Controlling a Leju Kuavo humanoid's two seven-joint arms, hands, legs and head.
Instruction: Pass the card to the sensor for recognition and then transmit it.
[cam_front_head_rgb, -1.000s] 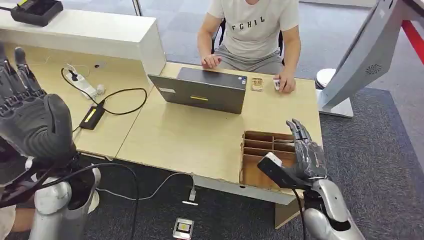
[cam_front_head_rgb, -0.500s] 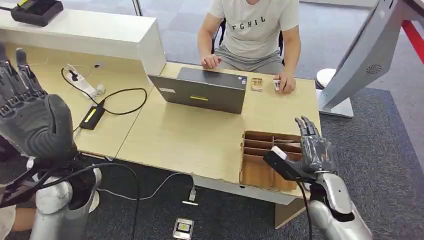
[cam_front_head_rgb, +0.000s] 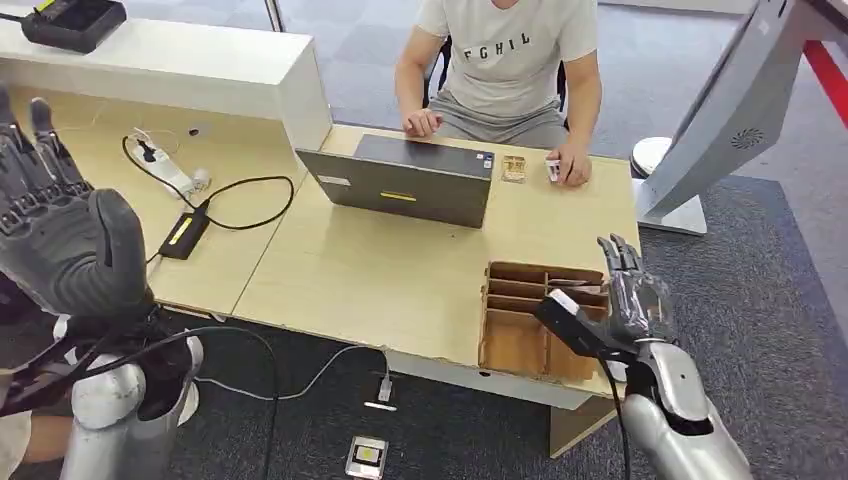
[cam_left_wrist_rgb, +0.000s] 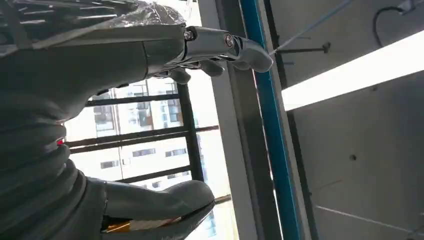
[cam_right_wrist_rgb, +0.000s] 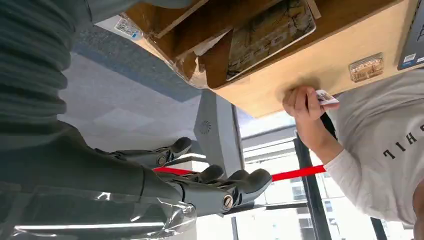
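Note:
A wooden box (cam_front_head_rgb: 520, 325) with several compartments stands at the desk's near right corner. A patterned card (cam_right_wrist_rgb: 270, 32) stands leaning in one compartment. My right hand (cam_front_head_rgb: 632, 300) hovers by the box's right edge with fingers straight and apart, holding nothing; its fingers (cam_right_wrist_rgb: 220, 192) are bare. My left hand (cam_front_head_rgb: 62, 235) is raised high at the left, fingers up and spread, and is also empty (cam_left_wrist_rgb: 150, 55). Across the desk sits a person (cam_front_head_rgb: 510, 60) who pinches a small card (cam_front_head_rgb: 553, 168) against the desk, beside a small tan item (cam_front_head_rgb: 514, 168).
A grey laptop (cam_front_head_rgb: 400, 182) stands mid-desk with its back to me. A power strip (cam_front_head_rgb: 165, 170), a black adapter (cam_front_head_rgb: 183, 233) and cables lie at the left. A white counter (cam_front_head_rgb: 200, 70) rises behind them. A grey kiosk stand (cam_front_head_rgb: 720, 120) is at the right.
My right hand has drifted a little to the right along the box's edge. The left hand and the person have stayed put.

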